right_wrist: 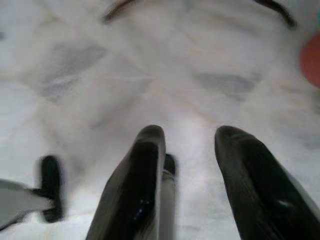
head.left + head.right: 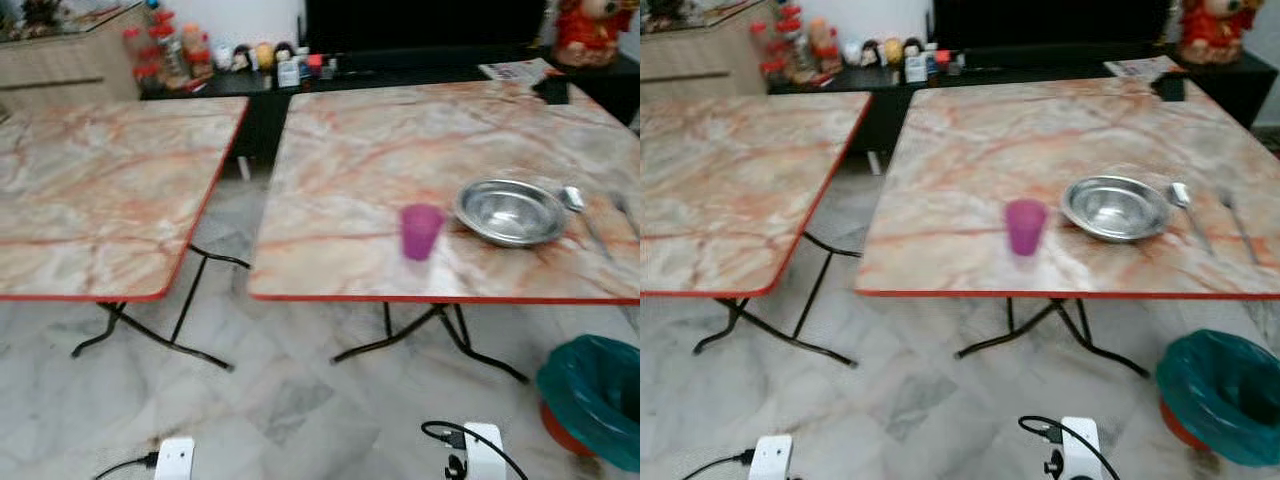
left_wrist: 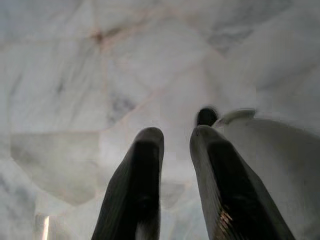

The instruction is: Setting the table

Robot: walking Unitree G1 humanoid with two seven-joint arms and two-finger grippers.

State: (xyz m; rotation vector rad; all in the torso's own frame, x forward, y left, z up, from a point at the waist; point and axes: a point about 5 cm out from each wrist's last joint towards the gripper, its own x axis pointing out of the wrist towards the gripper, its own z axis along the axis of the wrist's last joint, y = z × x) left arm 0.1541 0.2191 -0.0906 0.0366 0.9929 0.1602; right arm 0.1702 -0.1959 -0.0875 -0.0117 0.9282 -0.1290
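Here, two marble-patterned folding tables are standing apart.
Purple cup [image 2: 421, 231] is sitting near the right table [image 2: 380, 150] edge beside steel bowl [image 2: 511, 211]; left gripper [image 3: 175, 145] and right gripper [image 1: 187, 140] are hanging open, empty, over marble floor [image 2: 290, 400].

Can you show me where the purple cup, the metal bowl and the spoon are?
purple cup [image 2: 421, 231]: left eye view, middle of its side.
metal bowl [image 2: 511, 211]: left eye view, inside of the basin.
spoon [image 2: 1181, 194]: right eye view, its head.

Head stereo pair looking fwd and down from standing height, both eyes sharing two marble tables [image 2: 400, 150], nearer edges low in frame, floor [image 2: 300, 400] beneath. Wrist cams pointing obliquely down along own black fingers [image 3: 137, 200], hanging close over same marble floor, slightly blurred.
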